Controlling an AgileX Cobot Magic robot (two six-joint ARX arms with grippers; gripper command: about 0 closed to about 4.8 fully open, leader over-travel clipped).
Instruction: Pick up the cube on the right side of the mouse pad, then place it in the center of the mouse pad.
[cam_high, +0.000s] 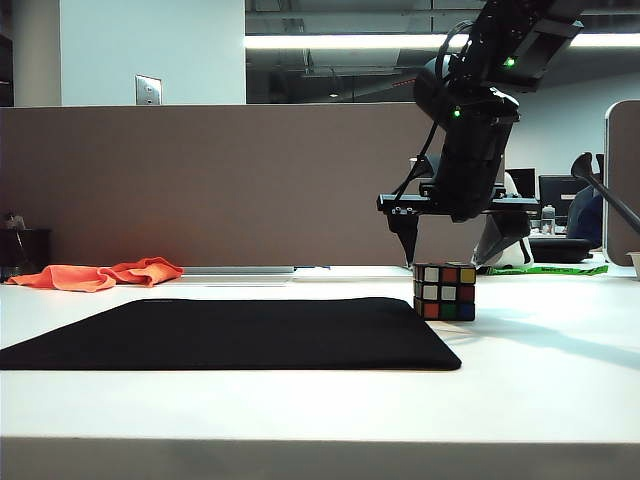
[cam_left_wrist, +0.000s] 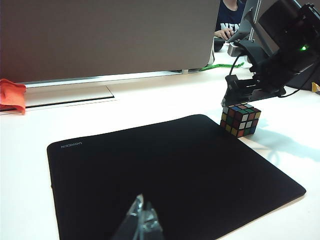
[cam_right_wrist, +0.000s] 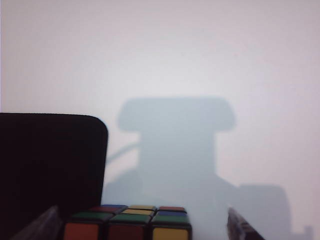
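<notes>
The cube (cam_high: 445, 291) is a small puzzle cube with coloured stickers. It stands on the white table just off the right edge of the black mouse pad (cam_high: 230, 333). My right gripper (cam_high: 452, 250) hangs open directly over the cube, one finger to each side, tips near its top. In the right wrist view the cube (cam_right_wrist: 127, 225) lies between the spread fingers (cam_right_wrist: 240, 227), with a gap on one side and the mouse pad's corner (cam_right_wrist: 50, 160) beside it. My left gripper (cam_left_wrist: 142, 220) is shut and empty, held well above the near part of the mouse pad (cam_left_wrist: 170, 170), far from the cube (cam_left_wrist: 240, 120).
An orange cloth (cam_high: 100, 274) lies at the back left of the table, against a tall partition (cam_high: 200, 180). A green strip (cam_high: 560, 269) and desk clutter sit at the back right. The table's front edge runs close below the pad.
</notes>
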